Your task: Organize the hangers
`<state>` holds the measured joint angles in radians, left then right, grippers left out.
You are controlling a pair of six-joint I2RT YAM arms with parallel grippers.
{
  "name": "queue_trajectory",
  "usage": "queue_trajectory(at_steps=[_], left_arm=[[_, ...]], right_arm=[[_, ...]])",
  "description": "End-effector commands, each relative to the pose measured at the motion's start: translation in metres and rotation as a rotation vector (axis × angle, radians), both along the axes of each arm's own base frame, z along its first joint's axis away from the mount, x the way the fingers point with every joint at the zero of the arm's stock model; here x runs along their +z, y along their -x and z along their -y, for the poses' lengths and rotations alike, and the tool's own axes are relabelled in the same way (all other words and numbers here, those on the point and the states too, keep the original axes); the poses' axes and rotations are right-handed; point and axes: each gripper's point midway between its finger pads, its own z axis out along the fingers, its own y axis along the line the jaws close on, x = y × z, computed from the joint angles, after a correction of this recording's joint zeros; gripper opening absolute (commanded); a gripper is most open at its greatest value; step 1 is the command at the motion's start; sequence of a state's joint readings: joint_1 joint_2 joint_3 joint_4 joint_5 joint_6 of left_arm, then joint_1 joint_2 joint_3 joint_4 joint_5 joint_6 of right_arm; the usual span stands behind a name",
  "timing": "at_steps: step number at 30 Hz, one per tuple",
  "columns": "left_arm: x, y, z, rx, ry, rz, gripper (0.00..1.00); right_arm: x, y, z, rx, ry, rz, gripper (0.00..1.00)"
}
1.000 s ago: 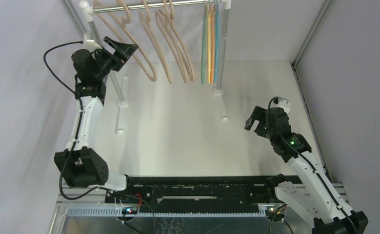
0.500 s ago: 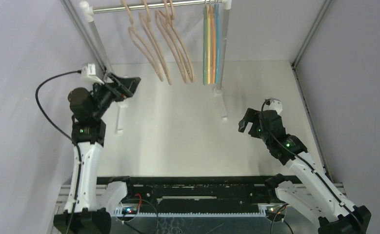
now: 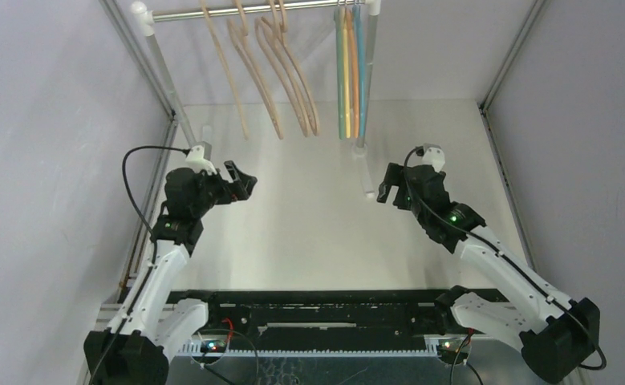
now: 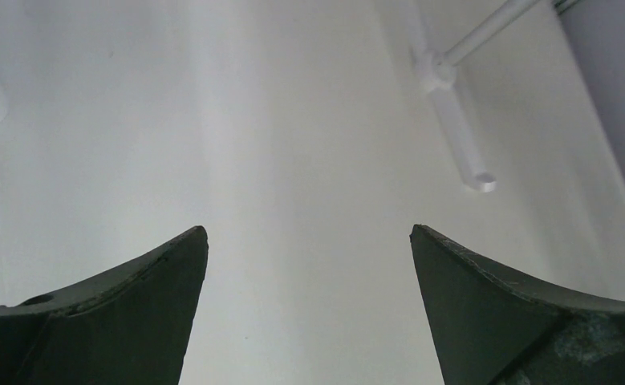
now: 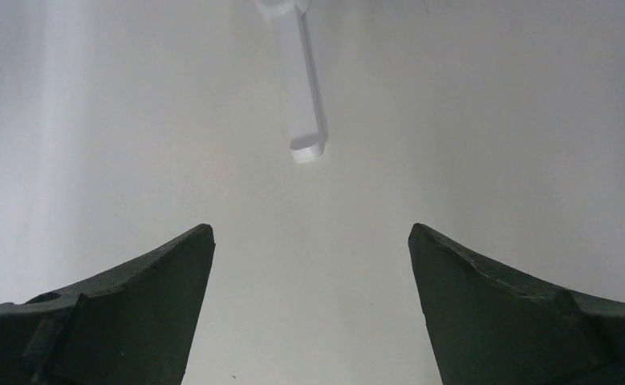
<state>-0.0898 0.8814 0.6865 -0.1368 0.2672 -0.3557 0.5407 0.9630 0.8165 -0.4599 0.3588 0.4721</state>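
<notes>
Below the silver metal rail [image 3: 176,13], the black left gripper [image 3: 243,180] and black right gripper [image 3: 385,192] gape wide, empty; a careless upward reach could knock the beige wooden hangers [image 3: 257,80] off.

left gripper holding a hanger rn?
No, the left wrist view shows the left gripper wide open, with only the table surface visible between its jaws.

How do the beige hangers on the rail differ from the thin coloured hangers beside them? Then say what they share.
The beige hangers are thick and all one colour; the coloured hangers are thin, in several bright colours. The beige hangers hang spread apart at differing angles; the coloured hangers are packed together at the right end. Both sets hang from the same rail.
</notes>
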Motion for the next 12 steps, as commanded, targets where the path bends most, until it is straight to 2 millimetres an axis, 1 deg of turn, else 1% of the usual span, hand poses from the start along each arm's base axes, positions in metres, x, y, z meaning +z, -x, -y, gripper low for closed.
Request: queue_trajectory(at_steps=[1, 4, 6, 12], left_arm=[[0.012, -0.019, -0.009, 0.038, -0.061, 0.101, 1.0], [0.008, -0.023, -0.008, 0.038, -0.066, 0.091, 0.99], [0.003, -0.026, -0.011, 0.056, -0.073, 0.079, 1.0], [-0.003, -0.029, -0.008, 0.049, -0.064, 0.069, 1.0]], right_arm=[[0.03, -0.023, 0.0, -0.046, 0.032, 0.096, 1.0], [0.027, -0.028, 0.004, -0.072, 0.056, 0.091, 1.0], [0.022, -0.03, 0.003, -0.072, 0.067, 0.078, 1.0], [0.001, -0.033, 0.002, -0.09, 0.106, 0.018, 1.0]])
